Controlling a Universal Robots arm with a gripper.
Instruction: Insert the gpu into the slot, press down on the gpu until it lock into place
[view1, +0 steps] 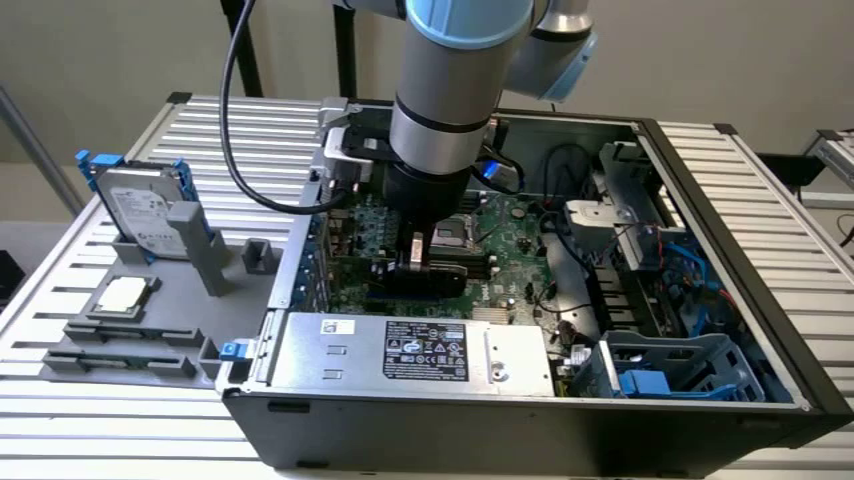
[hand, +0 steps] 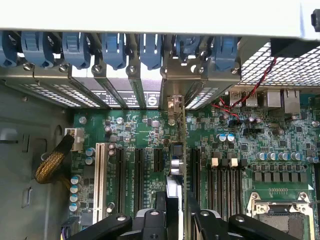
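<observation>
Gpu (view1: 430, 286): rigid, light, fragile card, best held by its upper edge, where gripper (hand: 174, 202) jaws were apparently found clamped.

One computer case (view1: 534, 430) holds one gpu (view1: 427, 285) and one silver power-supply box (view1: 414, 350). Outside it are one hard drive (view1: 140, 210) and one processor chip (view1: 123, 293).

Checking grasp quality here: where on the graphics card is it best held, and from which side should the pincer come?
By its upper edge, from straight above. The graphics card stands on edge over the green board, thin enough for the pincer to pinch across its flat faces, while the case walls close off the sides. It looks held this way now.
</observation>
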